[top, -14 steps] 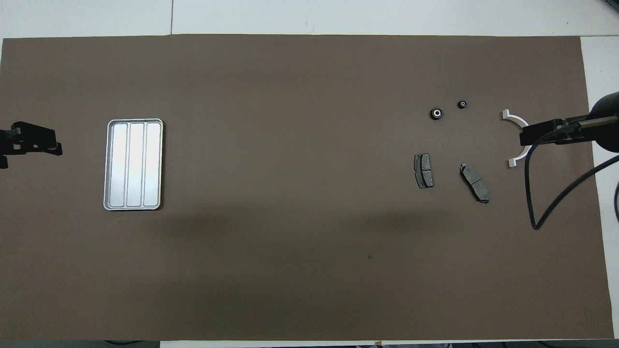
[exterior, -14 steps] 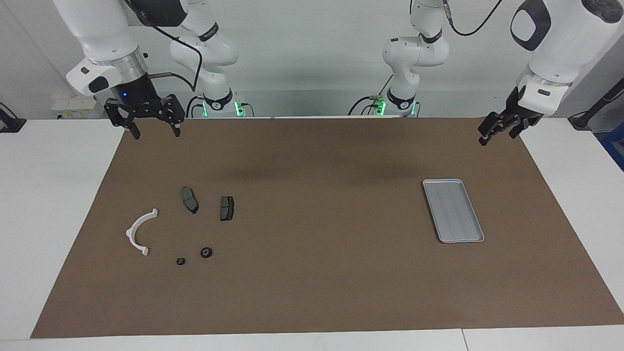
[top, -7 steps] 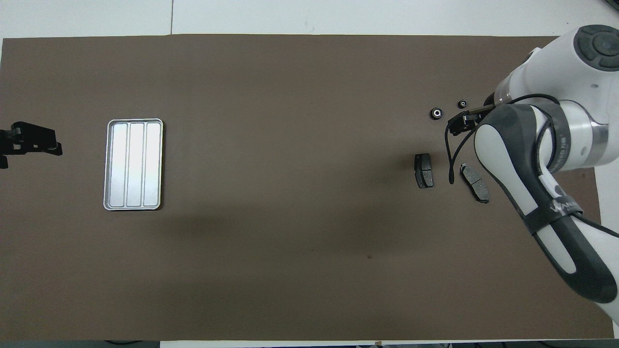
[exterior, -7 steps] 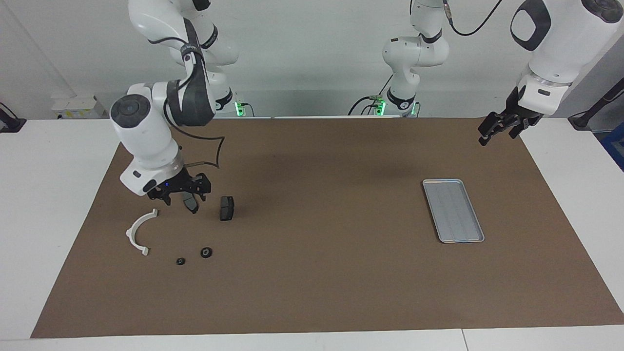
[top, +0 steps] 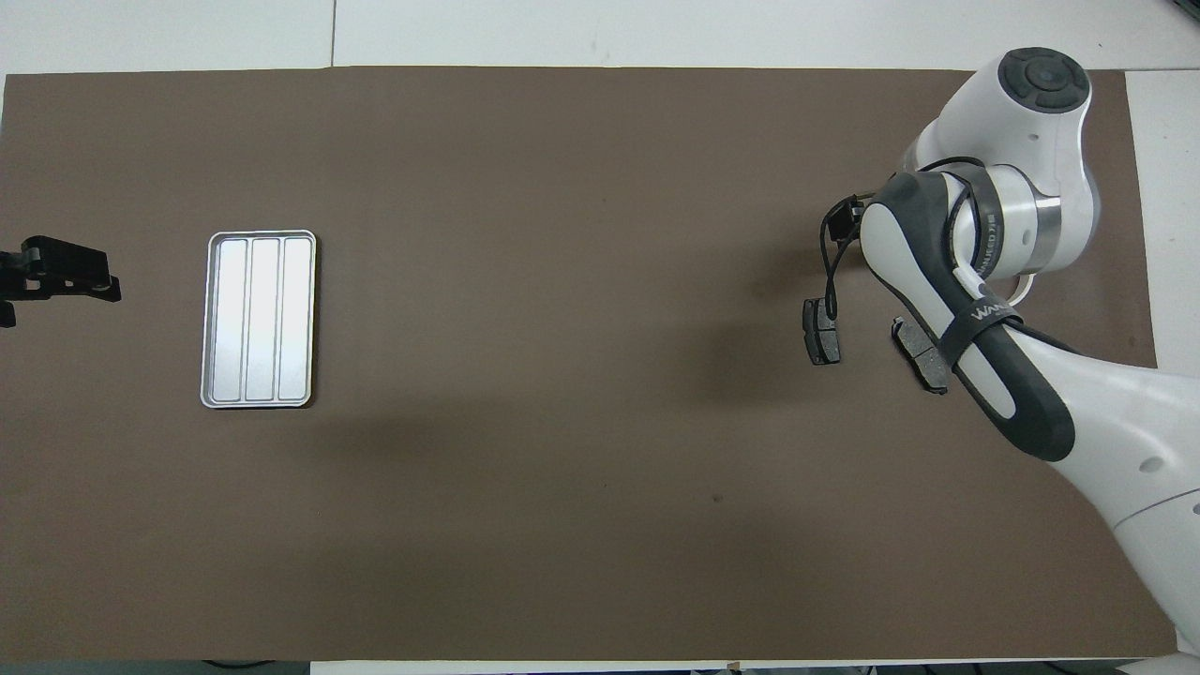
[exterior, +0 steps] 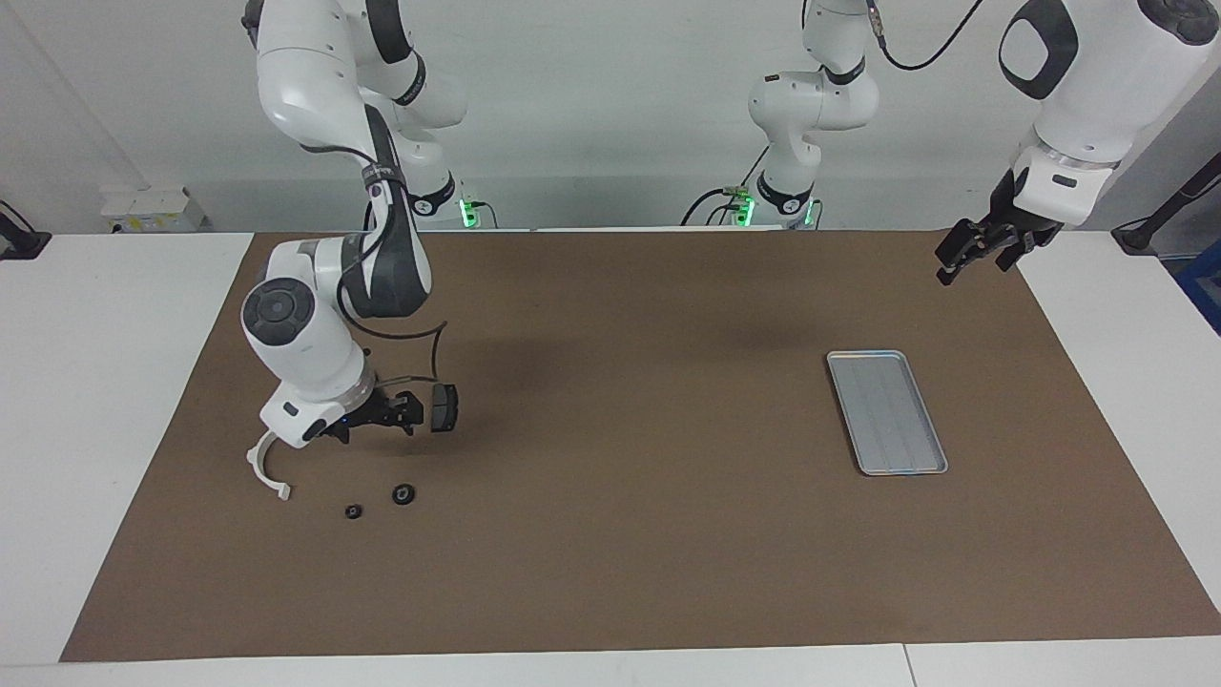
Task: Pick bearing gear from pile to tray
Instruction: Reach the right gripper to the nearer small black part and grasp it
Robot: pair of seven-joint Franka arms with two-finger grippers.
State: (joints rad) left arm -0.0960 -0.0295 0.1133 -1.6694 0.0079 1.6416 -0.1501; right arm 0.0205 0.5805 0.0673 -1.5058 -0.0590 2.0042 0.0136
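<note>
The pile lies toward the right arm's end of the brown mat. In it are a small black bearing gear [exterior: 403, 493], a smaller black round piece [exterior: 353, 511], a white arc bracket [exterior: 263, 469] and two dark brake pads [exterior: 444, 407]. My right gripper [exterior: 377, 428] hangs open and empty, low over the pile, between the brake pads and the round pieces. In the overhead view the right arm hides both round pieces, and two brake pads [top: 821, 331] [top: 920, 354] show. The silver tray [exterior: 887, 412] [top: 258, 319] lies empty toward the left arm's end.
My left gripper [exterior: 973, 253] [top: 58, 277] waits open in the air over the mat at the left arm's end. The brown mat [exterior: 630, 534] covers most of the white table.
The right arm has swung down from above its own end of the mat and now hangs over the pile, covering one brake pad in the facing view. The left arm has not moved.
</note>
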